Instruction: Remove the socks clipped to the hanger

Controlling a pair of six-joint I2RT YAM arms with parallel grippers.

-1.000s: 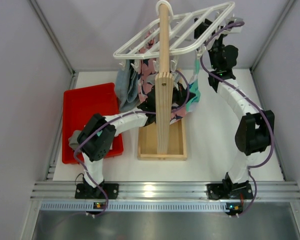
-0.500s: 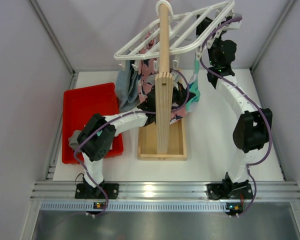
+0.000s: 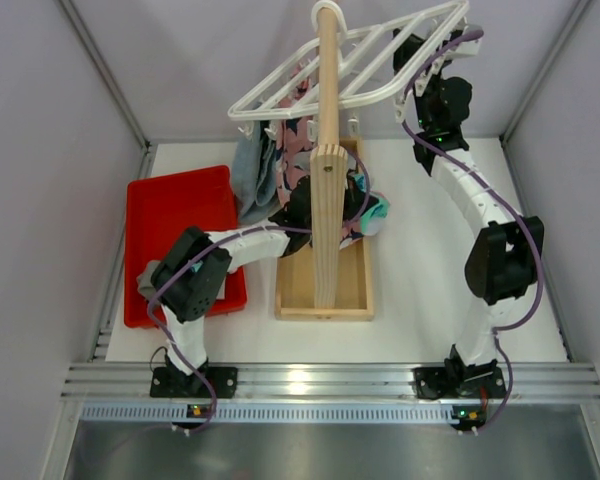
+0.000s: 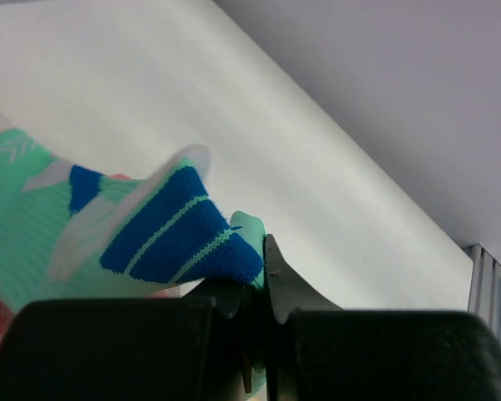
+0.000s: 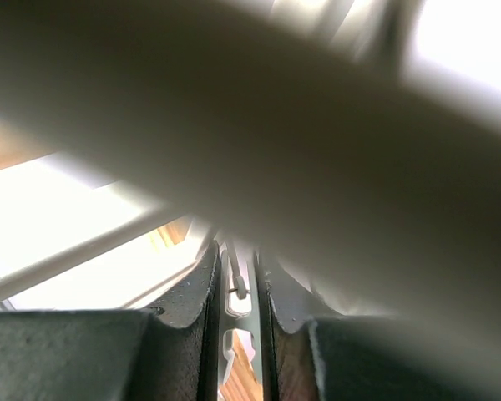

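Left gripper pinches a teal sock tight, at three o'clock from the wooden post. Right gripper is squeezed narrow on a white clip of the hanger, up at one o'clock.

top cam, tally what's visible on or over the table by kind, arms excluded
Red tray: 1
Wooden stand: 1
White hanger: 1
Teal sock: 1
Pink printed cloth: 1
Blue-grey cloth: 1
Grey fabric piece in the tray, mostly hidden by the left arm: 1
Total: 7
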